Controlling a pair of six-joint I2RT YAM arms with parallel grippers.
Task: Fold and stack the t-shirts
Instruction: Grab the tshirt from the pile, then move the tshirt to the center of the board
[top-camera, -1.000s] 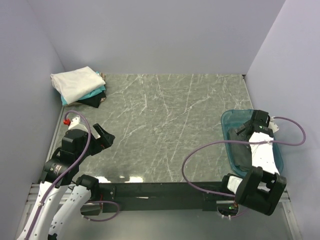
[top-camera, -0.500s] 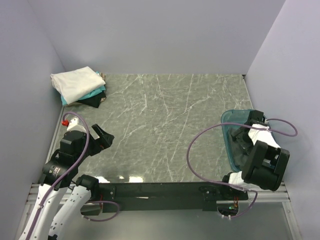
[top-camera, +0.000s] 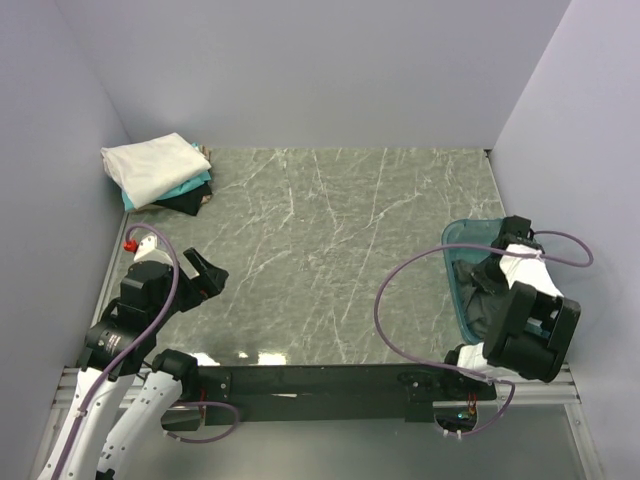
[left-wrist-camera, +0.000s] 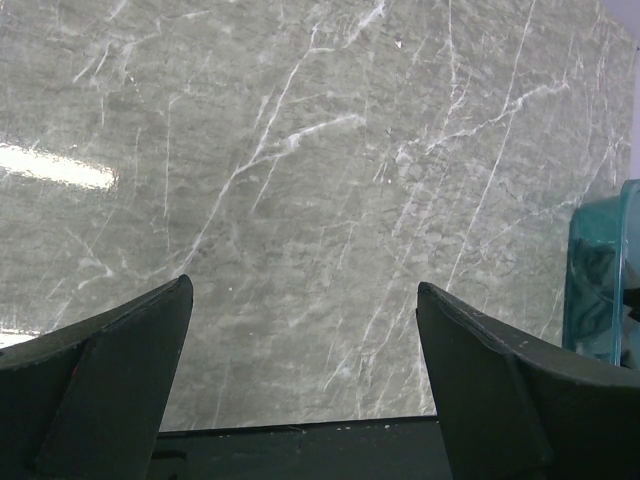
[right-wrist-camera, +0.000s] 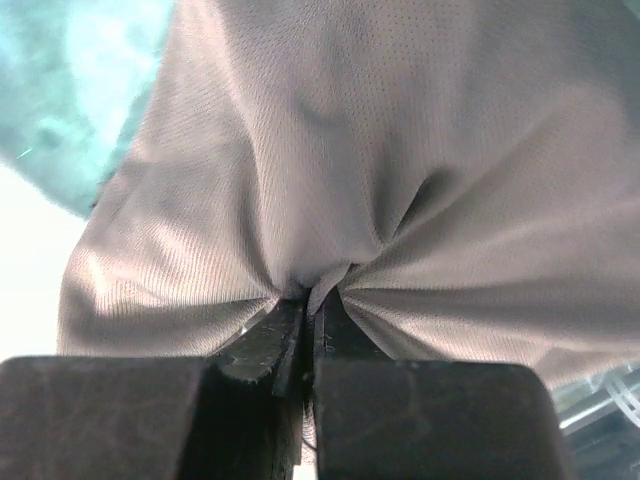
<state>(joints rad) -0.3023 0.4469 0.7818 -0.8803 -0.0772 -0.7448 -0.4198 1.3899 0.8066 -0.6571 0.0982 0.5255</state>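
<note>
Your right hand (right-wrist-camera: 308, 300) is clenched on a pinch of the charcoal-grey t-shirt (right-wrist-camera: 400, 150). The cloth puckers into the closed jaws and spreads away beyond them. That shirt lies in the blue tub (top-camera: 455, 240) at the right edge of the tabletop (top-camera: 330, 230). Your left hand (left-wrist-camera: 302, 288) is released, jaws wide, over the marble at near left. The white t-shirt (top-camera: 150, 165), teal t-shirt (top-camera: 190, 186) and black t-shirt (top-camera: 185, 202) sit folded and stacked in the far left corner, well apart from both hands.

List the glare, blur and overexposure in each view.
Top external: sharp, with a pale reflection on the table near its front edge. Left wrist: a bright glare streak at left. Right wrist: grey t-shirt crisp, tub blurred, left edge blown white.
</note>
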